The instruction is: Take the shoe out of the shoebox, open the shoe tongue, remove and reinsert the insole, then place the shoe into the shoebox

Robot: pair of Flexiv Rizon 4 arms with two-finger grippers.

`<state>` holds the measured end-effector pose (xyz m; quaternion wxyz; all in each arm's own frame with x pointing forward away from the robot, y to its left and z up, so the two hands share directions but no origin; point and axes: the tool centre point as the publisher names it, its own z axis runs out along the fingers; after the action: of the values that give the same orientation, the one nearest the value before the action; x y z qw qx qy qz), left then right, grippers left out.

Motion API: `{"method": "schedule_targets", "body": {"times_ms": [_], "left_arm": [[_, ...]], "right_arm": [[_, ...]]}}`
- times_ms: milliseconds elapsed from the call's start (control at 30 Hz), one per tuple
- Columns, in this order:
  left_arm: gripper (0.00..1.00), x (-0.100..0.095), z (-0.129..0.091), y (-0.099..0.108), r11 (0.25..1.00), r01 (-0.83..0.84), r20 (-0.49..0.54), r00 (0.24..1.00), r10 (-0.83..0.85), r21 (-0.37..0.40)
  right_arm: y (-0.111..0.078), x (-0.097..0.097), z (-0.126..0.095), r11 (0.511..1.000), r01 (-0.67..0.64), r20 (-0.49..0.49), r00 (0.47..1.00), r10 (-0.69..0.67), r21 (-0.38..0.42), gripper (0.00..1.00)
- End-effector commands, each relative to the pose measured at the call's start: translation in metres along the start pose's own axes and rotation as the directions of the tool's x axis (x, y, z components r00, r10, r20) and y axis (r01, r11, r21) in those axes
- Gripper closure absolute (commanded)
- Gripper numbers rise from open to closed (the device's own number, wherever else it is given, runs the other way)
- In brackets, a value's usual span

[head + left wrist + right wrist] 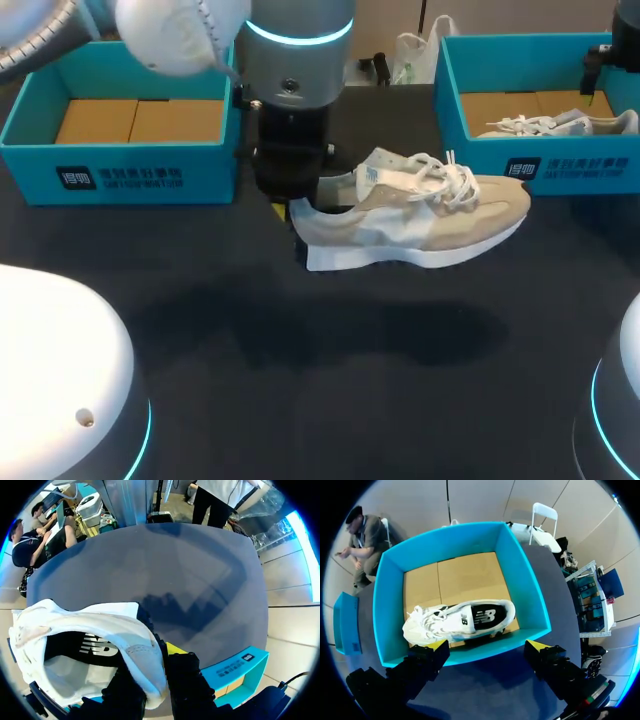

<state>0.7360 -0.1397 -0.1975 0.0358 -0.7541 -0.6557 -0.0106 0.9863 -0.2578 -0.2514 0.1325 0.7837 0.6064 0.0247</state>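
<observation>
A beige and white shoe (420,220) hangs over the dark table with its toe pointing right. My left gripper (290,215) is shut on its heel. The left wrist view shows the heel collar (145,665) pinched between the two black fingers, one inside the shoe and one outside, with the dark insole (90,647) showing inside. My right gripper (487,647) stands open above the near wall of the right teal shoebox (535,595), with nothing between its fingers. A second white shoe (460,621) lies in that box on its cardboard floor.
An empty teal shoebox (130,170) stands at the back left of the table. The right shoebox (480,160), holding the second shoe (560,125), stands at the back right. My arms' white bases fill the front corners.
</observation>
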Motion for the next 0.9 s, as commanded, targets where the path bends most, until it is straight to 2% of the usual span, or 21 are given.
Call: {"method": "schedule_targets", "body": {"times_ms": [33, 400, 667, 900], "left_arm": [[1.0, 0.0, -0.002, 0.001, 1.0, 0.001, -0.001, 1.0, -0.001, 0.001], [1.0, 0.0, -0.002, 0.001, 1.0, 0.001, -0.001, 1.0, -0.001, 0.001], [1.0, 0.007, 0.027, 0.006, 1.0, -0.002, -0.03, 1.0, 0.002, 0.012], [1.0, 0.011, 0.065, 0.01, 0.999, -0.014, -0.075, 0.997, 0.017, 0.034]], "right_arm": [[0.0, 0.0, 0.0, 1.0, -0.001, 0.0, 1.0, 0.001, -0.001, 0.0], [0.0, 0.0, 0.0, 1.0, -0.001, 0.0, 1.0, 0.001, -0.001, 0.0], [0.0, 0.0, 0.0, 1.0, -0.001, 0.0, 1.0, 0.001, -0.001, 0.0], [0.0, 0.0, 0.0, 1.0, -0.001, 0.0, 1.0, 0.001, -0.001, 0.0]]}}
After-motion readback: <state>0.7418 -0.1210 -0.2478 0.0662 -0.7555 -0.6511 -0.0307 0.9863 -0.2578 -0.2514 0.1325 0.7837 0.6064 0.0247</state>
